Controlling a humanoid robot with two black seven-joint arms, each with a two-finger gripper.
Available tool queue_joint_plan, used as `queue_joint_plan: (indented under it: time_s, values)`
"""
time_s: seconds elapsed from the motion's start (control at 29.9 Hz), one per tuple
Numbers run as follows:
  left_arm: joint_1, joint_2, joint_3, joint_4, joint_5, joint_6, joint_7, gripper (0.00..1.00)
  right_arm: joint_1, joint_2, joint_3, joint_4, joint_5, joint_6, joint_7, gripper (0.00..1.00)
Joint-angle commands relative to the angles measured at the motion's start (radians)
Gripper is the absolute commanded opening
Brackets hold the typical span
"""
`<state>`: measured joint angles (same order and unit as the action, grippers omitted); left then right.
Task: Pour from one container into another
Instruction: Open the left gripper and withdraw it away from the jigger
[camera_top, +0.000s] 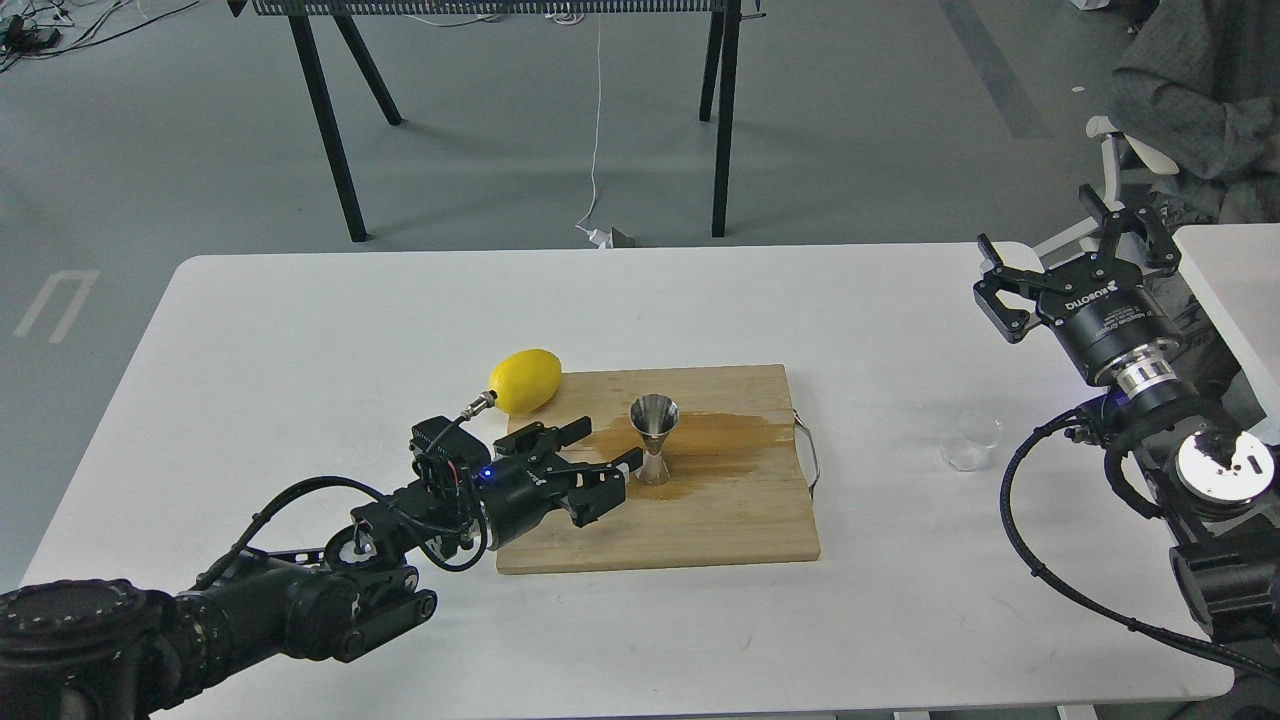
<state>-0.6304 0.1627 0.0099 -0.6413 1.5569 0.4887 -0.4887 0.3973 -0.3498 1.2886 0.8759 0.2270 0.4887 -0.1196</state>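
Observation:
The steel jigger (654, 438) stands upright on the wooden cutting board (700, 520), at the left end of a brown wet stain. My left gripper (605, 445) lies low over the board just left of the jigger, open, fingertips a short way from its waist and holding nothing. The small clear cup (971, 440) sits upright on the white table (300, 330) right of the board. My right gripper (1075, 255) hangs raised above the table's right edge, open and empty, well behind and right of the cup.
A yellow lemon (525, 381) rests at the board's back left corner, just behind my left wrist. A thin wire loop (808, 455) sticks out of the board's right edge. Black table legs and cables stand on the floor beyond.

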Motion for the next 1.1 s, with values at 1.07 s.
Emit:
queue_joint_plan:
  time_s: [1.07]
  values:
    - [0.043, 0.411, -0.567, -0.429, -0.277, -0.626, 0.000, 0.90, 0.001, 0.000, 0.008, 0.043, 0.012, 0.000, -0.012, 0.99]
